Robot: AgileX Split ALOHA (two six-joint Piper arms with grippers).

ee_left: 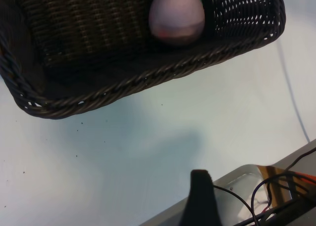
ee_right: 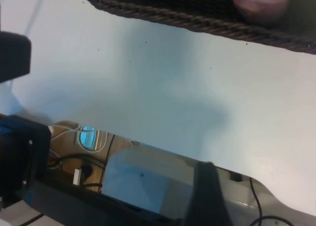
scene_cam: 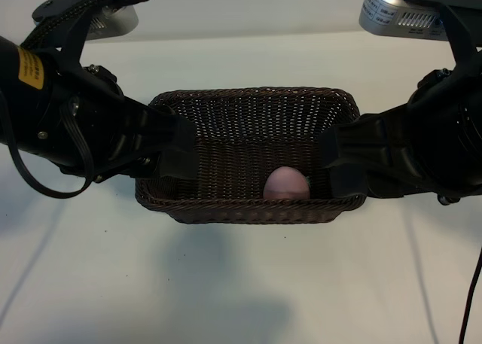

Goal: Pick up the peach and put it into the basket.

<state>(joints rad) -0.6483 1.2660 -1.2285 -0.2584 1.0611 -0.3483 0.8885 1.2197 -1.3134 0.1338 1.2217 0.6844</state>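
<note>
The pale pink peach [scene_cam: 286, 184] lies inside the dark brown wicker basket [scene_cam: 248, 208], close to its near wall. It also shows in the left wrist view as the peach [ee_left: 177, 16] within the basket [ee_left: 148, 80], and in the right wrist view as the peach [ee_right: 260, 1] behind the braided rim [ee_right: 173, 16]. My left gripper [scene_cam: 177, 144] hangs at the basket's left end and my right gripper [scene_cam: 343, 159] at its right end. Both stand open and hold nothing. Each wrist view shows a black finger [ee_left: 200, 196] [ee_right: 207, 191], well apart from the basket.
The basket stands mid-table on a white surface. Silver housings sit at the back left [scene_cam: 113, 20] and back right [scene_cam: 399, 13]. A black cable [scene_cam: 474, 299] hangs at the right edge. Beyond the table's near edge lie wires and metal parts [ee_left: 276, 186].
</note>
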